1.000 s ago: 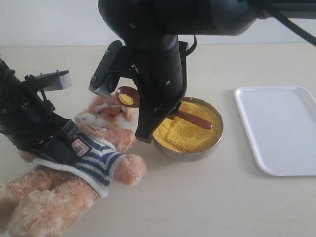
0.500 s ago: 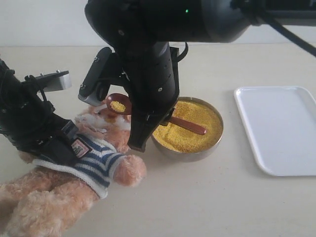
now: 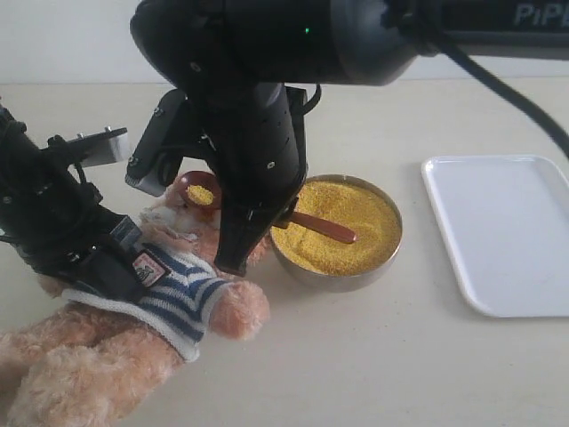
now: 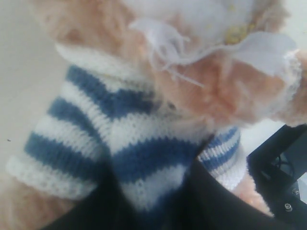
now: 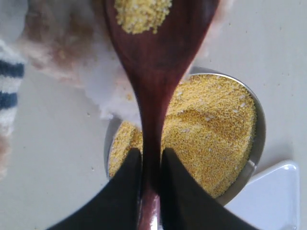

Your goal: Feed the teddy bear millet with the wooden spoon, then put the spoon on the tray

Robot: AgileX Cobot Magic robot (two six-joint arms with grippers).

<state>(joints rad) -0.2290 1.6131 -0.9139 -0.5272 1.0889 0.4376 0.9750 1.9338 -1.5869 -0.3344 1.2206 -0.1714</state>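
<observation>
The teddy bear (image 3: 169, 294) lies on its back at the lower left, in its striped shirt (image 4: 120, 124). My left gripper (image 3: 111, 258) (image 4: 153, 191) is shut on the shirt at the bear's chest. Reaching across, my right gripper (image 3: 242, 233) (image 5: 149, 155) is shut on the handle of the wooden spoon (image 3: 197, 190) (image 5: 153, 57). The spoon's bowl carries a little millet (image 5: 141, 12) and hovers right at the bear's face, which the arm mostly hides. The handle's far end sticks out over the mound of millet (image 3: 356, 209) (image 5: 211, 129). The white tray (image 3: 502, 231) lies at the right.
The millet fills a round metal bowl (image 3: 338, 280) (image 5: 259, 139) just right of the bear's head, under my right arm. The tray's corner (image 5: 273, 196) shows beside that bowl. Bare tabletop stretches in front of the bowl and tray.
My right gripper has carried the spoon a little leftward, over the bear's face. The left gripper keeps its hold on the shirt, unmoved.
</observation>
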